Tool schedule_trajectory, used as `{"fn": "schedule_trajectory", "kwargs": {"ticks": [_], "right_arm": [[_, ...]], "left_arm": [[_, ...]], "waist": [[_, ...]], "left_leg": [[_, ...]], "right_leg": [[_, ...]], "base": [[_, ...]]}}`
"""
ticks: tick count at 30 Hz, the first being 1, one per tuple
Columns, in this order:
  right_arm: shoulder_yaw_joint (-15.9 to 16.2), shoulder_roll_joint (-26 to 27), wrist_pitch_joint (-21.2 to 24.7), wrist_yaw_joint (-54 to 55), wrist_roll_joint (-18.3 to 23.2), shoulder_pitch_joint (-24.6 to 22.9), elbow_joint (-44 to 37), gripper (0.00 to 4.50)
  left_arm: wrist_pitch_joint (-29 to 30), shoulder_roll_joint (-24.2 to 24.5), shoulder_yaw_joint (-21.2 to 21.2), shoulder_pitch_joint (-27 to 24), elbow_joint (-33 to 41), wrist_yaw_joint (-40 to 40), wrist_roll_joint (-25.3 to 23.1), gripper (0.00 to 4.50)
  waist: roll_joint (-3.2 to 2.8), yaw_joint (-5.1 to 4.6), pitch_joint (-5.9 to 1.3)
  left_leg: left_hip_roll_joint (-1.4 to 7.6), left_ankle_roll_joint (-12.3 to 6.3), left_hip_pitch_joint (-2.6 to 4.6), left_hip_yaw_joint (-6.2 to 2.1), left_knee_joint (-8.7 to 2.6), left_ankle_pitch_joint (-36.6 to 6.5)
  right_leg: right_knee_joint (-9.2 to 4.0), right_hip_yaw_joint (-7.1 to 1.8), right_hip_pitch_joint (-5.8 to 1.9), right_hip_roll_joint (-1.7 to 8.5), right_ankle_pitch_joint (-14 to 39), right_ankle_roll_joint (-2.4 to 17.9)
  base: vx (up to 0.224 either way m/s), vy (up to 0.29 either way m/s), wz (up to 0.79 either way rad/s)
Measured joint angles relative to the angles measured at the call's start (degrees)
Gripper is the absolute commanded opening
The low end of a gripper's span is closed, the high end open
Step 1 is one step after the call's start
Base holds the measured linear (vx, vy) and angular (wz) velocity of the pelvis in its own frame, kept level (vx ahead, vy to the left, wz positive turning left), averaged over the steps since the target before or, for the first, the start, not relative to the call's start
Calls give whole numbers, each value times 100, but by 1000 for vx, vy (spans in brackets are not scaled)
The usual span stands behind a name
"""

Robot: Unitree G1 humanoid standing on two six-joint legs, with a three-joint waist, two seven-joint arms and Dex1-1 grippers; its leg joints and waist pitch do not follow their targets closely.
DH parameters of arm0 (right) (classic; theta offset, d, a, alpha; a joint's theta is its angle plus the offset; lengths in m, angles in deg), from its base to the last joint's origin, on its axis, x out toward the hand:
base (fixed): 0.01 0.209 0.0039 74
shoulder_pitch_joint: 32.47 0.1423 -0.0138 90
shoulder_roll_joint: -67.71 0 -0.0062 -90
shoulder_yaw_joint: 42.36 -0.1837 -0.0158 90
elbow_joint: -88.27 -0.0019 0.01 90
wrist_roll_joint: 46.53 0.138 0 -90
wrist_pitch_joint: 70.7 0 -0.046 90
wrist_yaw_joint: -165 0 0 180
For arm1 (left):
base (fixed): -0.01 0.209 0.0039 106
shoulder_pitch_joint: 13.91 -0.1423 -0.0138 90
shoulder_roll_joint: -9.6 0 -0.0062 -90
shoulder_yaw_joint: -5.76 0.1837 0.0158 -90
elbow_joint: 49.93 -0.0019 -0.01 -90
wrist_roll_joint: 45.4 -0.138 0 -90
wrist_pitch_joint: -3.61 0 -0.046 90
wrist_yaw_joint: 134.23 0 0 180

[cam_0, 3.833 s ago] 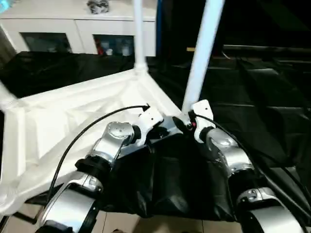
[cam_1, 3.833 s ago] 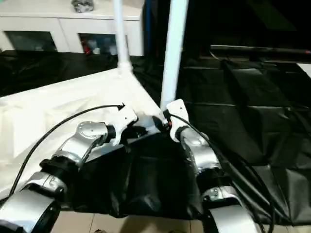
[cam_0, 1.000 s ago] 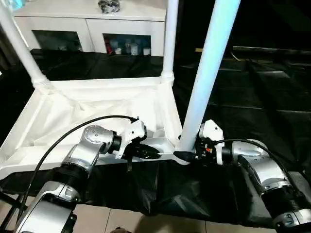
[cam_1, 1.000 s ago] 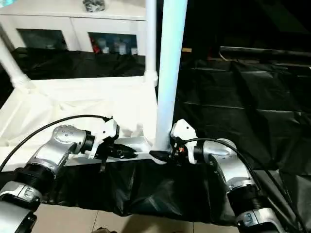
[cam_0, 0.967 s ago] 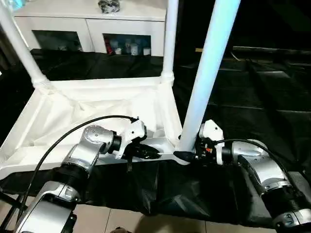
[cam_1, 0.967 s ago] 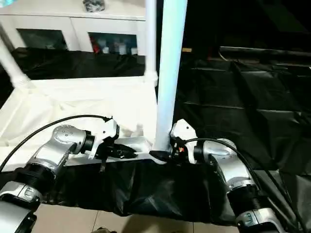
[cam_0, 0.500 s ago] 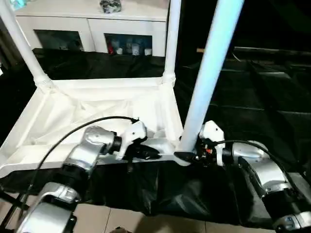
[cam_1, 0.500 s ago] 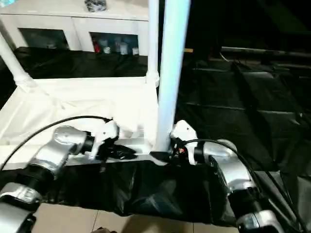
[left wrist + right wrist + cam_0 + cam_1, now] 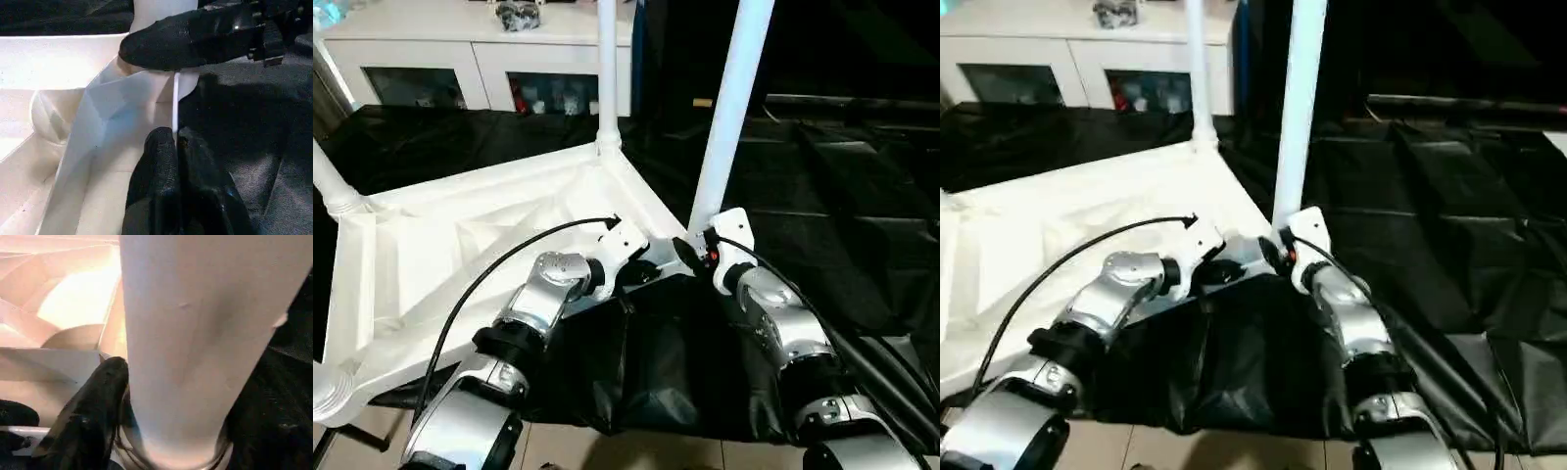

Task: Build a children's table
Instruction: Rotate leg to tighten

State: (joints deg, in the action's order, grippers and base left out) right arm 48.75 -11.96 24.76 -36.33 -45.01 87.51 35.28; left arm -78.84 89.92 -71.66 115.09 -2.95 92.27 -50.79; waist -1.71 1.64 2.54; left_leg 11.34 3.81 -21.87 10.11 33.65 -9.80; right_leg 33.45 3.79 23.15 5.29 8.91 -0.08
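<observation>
Seating the near leg [image 9: 729, 108] squarely matters: your right gripper [image 9: 690, 248] clasps its base, left gripper [image 9: 171, 147] pinches the tabletop's [image 9: 460, 245] rim beside it.

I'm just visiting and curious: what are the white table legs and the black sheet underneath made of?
The white tapered tube leg looks like smooth moulded plastic, with a soft even sheen. The black sheet looks like thin plastic film or coated fabric: it creases and glints. I can't be sure of either.
</observation>
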Motion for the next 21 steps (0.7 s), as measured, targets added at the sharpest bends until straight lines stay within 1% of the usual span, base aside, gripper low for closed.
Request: {"fn": "schedule_trajectory", "kwargs": {"ticks": [2, 3, 5, 7, 8, 9, 11, 14, 19, 20, 21], "right_arm": [[-18, 4, 5, -58, 19, 0, -3, 347], [-18, 7, 5, -73, 20, -1, -4, 366], [-17, 7, -3, -123, 18, -1, -4, 366], [64, -126, -130, -379, 2, -44, -4, 366], [196, -311, -279, -700, -7, -107, -20, 366], [252, -420, -355, -953, 6, -145, -50, 366], [365, -645, -389, -1550, 76, -290, -293, 366], [504, -942, -362, -2309, 175, -457, -596, 366], [692, -1297, -291, -3201, 360, -602, -944, 366], [749, -1410, -220, -3479, 442, -637, -1052, 340], [787, -1484, -175, -3652, 497, -695, -1161, 333]], "left_arm": [[-22, 1, 7, 0, -1, -2, -9, 0], [-23, 1, 8, 0, -1, -6, -9, 0], [-35, 7, 14, 0, -1, 15, -9, 0], [-113, 81, 30, -6, 1, 174, -4, 0], [-190, 195, 77, -38, 71, 402, 11, 0], [-231, 262, 95, -66, 110, 591, 31, 0], [-313, 393, 143, -137, 214, 978, 112, 0], [-402, 582, 154, -227, 326, 1431, 208, 0], [-521, 846, 184, -276, 345, 2032, 382, 0], [-543, 918, 189, -291, 347, 2225, 427, 0], [-557, 966, 194, -310, 356, 2366, 456, 0]], "waist": [[0, 1, 0], [0, 0, 0], [0, -1, 0], [0, -2, 1], [-2, 2, 2], [-4, 6, 3], [-10, 24, 7], [-16, 43, 9], [-20, 57, 12], [-19, 75, 12], [-19, 94, 12]], "left_leg": [[0, 0, -1, 0, 0, 0], [0, 0, 0, 0, 0, 0], [0, 0, 0, 0, -1, 0], [1, 0, -4, 0, -2, 0], [1, 0, -5, 0, -3, 0], [1, 0, -6, 0, -7, 0], [3, 0, -7, 0, -13, 0], [6, 0, -11, 0, -12, 0], [7, 0, -13, 3, -8, 0], [7, 0, -13, 3, -8, 0], [8, 0, -13, 3, -8, 0]], "right_leg": [[0, 1, 0, 0, -2, 2], [0, 1, 0, 0, -2, 3], [0, 1, 1, 0, -1, 2], [0, 2, 5, 0, 1, -2], [0, 2, 6, 0, 3, -5], [0, 3, 7, 0, 1, -1], [0, 5, 8, 0, 4, -6], [0, 9, 9, 0, 6, -8], [0, 9, 8, 0, 5, -7], [0, 9, 8, 0, 5, -7], [0, 9, 6, 0, 5, -7]], "base": [[0, 0, 0], [0, 0, 0], [0, 0, 0], [0, 0, 0], [0, 0, 0], [0, 0, 0], [0, 0, 0], [0, 0, 0], [0, 0, 0], [0, 0, 0], [0, 0, 0]]}}
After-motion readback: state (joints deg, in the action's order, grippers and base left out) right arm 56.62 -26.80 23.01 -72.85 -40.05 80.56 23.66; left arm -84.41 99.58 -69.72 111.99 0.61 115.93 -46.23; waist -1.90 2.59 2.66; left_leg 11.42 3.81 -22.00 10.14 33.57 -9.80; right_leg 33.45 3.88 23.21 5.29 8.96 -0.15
